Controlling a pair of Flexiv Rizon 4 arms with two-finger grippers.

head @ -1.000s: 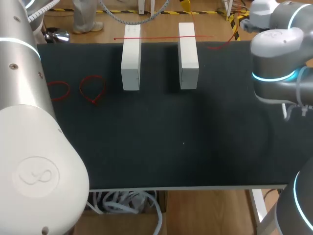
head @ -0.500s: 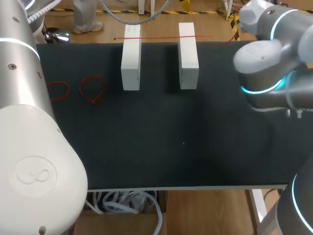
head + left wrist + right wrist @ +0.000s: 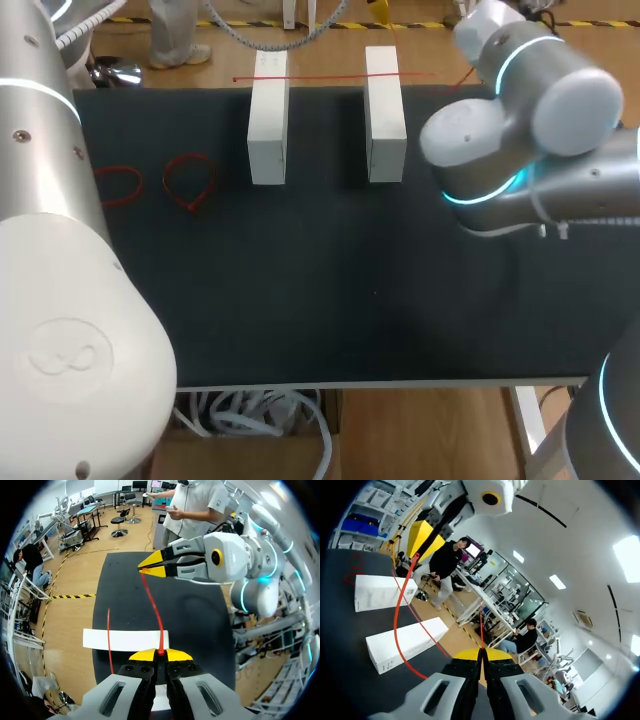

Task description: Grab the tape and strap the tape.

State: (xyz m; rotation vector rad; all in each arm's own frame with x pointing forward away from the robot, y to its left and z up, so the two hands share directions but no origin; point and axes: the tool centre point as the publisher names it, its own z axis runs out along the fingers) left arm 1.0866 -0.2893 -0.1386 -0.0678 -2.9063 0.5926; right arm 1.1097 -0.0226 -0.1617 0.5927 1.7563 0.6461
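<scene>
The tape is a thin red strap. In the left wrist view the red tape [image 3: 152, 607] runs from my left gripper [image 3: 161, 653], shut on one end, across to my right gripper [image 3: 145, 568], shut on the other end above the black table. In the right wrist view my right gripper [image 3: 482, 652] pinches the red tape [image 3: 396, 622], which curves away to my left gripper [image 3: 416, 556]. In the head view a red tape [image 3: 320, 77] lies across the far ends of both white blocks; only my right gripper is hidden there.
Two white blocks [image 3: 267, 120] [image 3: 385, 115] stand side by side at the table's far middle. Two red loops [image 3: 120, 185] [image 3: 190, 182] lie at the left. My right arm [image 3: 520, 120] hangs over the table's right; my left arm [image 3: 40, 150] fills the left.
My right arm has swung leftward over the table, toward the right white block. The blocks, loops and left arm have stayed put.
</scene>
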